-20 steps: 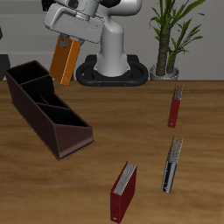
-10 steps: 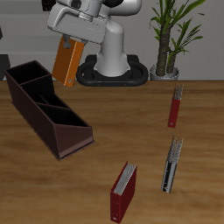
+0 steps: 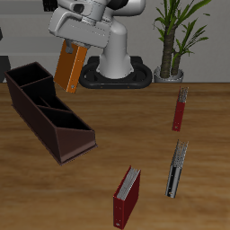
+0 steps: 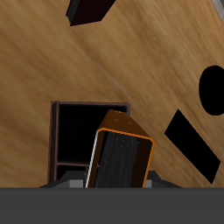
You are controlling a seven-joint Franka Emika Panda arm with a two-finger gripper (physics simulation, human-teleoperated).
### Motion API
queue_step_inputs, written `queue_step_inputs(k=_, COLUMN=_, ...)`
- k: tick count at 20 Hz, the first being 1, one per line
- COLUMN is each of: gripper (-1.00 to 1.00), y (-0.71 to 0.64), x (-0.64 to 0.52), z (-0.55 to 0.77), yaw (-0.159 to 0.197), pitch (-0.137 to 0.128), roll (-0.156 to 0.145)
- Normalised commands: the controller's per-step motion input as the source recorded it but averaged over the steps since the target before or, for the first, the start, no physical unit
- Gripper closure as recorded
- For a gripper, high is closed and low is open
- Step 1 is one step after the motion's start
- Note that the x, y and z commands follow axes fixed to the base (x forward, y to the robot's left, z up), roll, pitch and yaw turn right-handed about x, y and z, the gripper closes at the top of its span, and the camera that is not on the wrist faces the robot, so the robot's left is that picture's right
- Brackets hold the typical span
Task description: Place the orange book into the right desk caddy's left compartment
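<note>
The two-finger gripper (image 3: 75, 40) was pinching the thin bright-orange hardcover book (image 3: 70, 68), which hung tilted in the air above the front end of the long dark maroon-brown desk caddy (image 3: 47, 113). The tilted book could probably strike a thin partition or the slanted wall if lowered off-centre, missing the left compartment (image 4: 77, 134). Counted: one orange book, one caddy, two dark red books (image 3: 127, 197) and one black-and-grey book (image 3: 177, 169) lying well apart from the caddy.

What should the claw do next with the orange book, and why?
Probably lower it a little, keeping it lined up. The claw grips the orange book by its top end, hanging tilted in the air above the right desk caddy. In the wrist view, an open dark pocket lies just below the book, so going down gently seems the next step.
</note>
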Motion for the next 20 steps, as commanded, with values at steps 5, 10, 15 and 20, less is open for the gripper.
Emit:
queue_step_inputs(k=5, gripper=1.0, y=0.17, x=0.08, z=-0.07, yaw=0.004, pitch=0.012, roll=0.03)
queue_step_inputs(k=10, gripper=1.0, y=0.12, x=0.09, z=-0.09, yaw=0.008, pitch=0.018, roll=0.024)
queue_step_inputs(k=15, gripper=1.0, y=0.04, x=0.04, z=-0.18, yaw=0.005, pitch=0.03, roll=0.016)
queue_step_inputs(k=20, gripper=1.0, y=0.09, x=-0.06, z=-0.16, yaw=0.006, pitch=0.02, roll=0.02)
